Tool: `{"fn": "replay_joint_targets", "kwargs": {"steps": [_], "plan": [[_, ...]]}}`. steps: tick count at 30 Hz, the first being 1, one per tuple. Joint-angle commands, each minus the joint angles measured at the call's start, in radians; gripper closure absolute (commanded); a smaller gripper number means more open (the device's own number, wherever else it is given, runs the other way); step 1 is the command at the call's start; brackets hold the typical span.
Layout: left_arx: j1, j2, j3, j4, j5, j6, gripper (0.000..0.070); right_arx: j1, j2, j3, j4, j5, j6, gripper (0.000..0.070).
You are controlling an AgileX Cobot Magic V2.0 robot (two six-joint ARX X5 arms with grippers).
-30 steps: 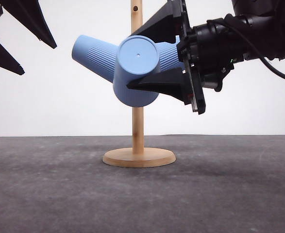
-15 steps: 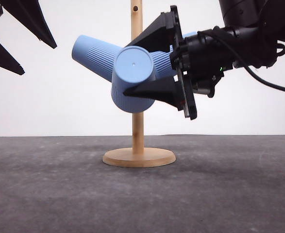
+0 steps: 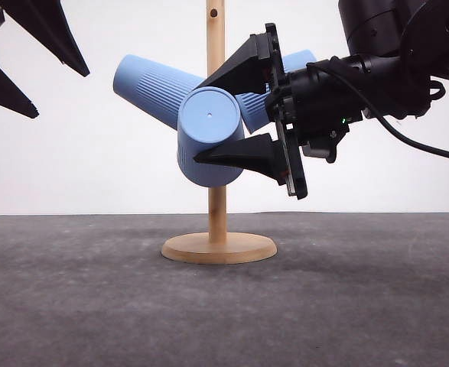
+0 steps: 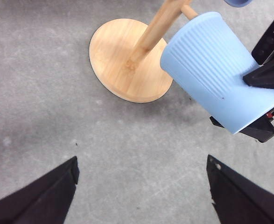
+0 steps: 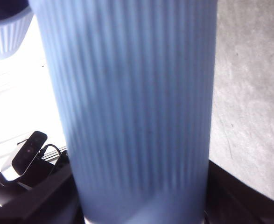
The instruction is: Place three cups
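Note:
A wooden peg stand point(image 3: 217, 247) carries three light-blue ribbed cups. One cup point(image 3: 151, 88) slants up to the left. Another cup point(image 3: 300, 60) slants up to the right, half hidden behind my right arm. The front cup point(image 3: 209, 141) points its flat base at the camera, its mouth at the pole by a short peg. My right gripper point(image 3: 199, 117) is shut on this cup point(image 4: 221, 70), one finger above and one below; the cup's ribbed wall point(image 5: 132, 107) spans the right wrist view. My left gripper point(image 3: 62, 95) hangs open and empty at the upper left, its fingers point(image 4: 48, 196) well off the stand.
The stand's round base point(image 4: 127, 60) rests on a grey table top point(image 3: 94, 306) with free room on all sides. A white wall stands behind. The rim of another cup point(image 5: 6, 32) shows beside the held one.
My right gripper has shifted down with the front cup. The cup's base has dropped and the cup has moved closer to the pole. The left arm is unmoved.

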Motion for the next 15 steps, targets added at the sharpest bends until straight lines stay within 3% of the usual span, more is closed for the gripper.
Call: {"fn": "replay_joint_targets", "kwargs": {"steps": [1,15], "plan": [[-0.002,0.002,0.024,0.005,-0.002,0.007,0.0179,-0.004,0.006,0.009,0.003,0.003,-0.014,0.0271],[-0.002,0.002,0.024,0.005,-0.002,0.007,0.0183,-0.007,0.006,0.013,0.033,0.003,-0.015,0.0212]]}}
